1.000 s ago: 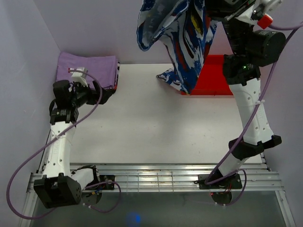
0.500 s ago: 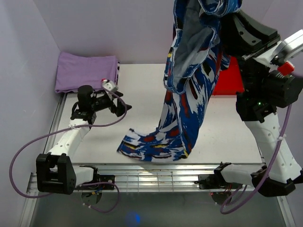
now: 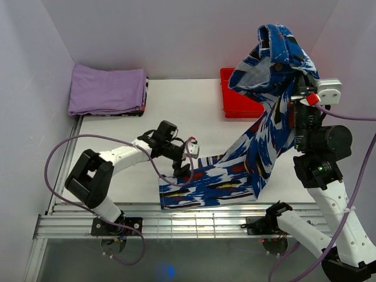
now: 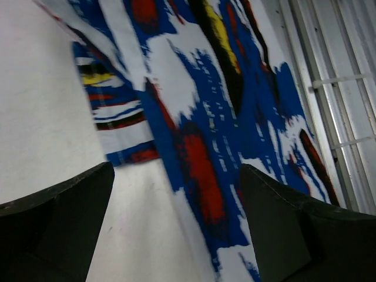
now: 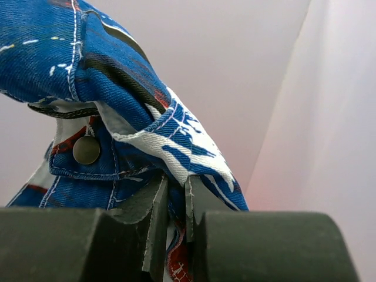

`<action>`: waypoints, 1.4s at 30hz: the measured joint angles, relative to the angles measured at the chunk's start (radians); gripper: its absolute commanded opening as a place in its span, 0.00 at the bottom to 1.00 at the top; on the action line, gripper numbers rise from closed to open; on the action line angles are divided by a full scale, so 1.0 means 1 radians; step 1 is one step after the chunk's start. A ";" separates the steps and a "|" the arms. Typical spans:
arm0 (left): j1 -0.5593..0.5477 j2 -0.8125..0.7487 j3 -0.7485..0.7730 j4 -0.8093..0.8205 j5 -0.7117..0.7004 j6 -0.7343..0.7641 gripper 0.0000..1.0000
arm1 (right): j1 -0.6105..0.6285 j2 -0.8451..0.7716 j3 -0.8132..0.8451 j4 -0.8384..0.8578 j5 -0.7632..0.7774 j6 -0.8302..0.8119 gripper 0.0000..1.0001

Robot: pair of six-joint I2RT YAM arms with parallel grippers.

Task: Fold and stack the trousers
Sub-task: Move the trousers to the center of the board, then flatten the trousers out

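Right hand (image 5: 173,218) clenched on trousers (image 3: 258,147) at waistband, held high at 2 o'clock so cloth hangs free | bench (image 3: 176,111) carries leg ends at 6 o'clock | left hand (image 4: 176,170) released, fingers above the leg's side edge, likely to pin it.

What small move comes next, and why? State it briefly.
Probably lower the left gripper and close its fingers on the trousers where the leg end lies on the table. It hangs open above that fabric, while the right gripper holds the waistband high.
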 measured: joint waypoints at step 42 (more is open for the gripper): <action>0.037 0.339 0.298 -0.354 -0.357 0.286 0.00 | -0.043 -0.074 -0.127 -0.100 0.034 0.029 0.08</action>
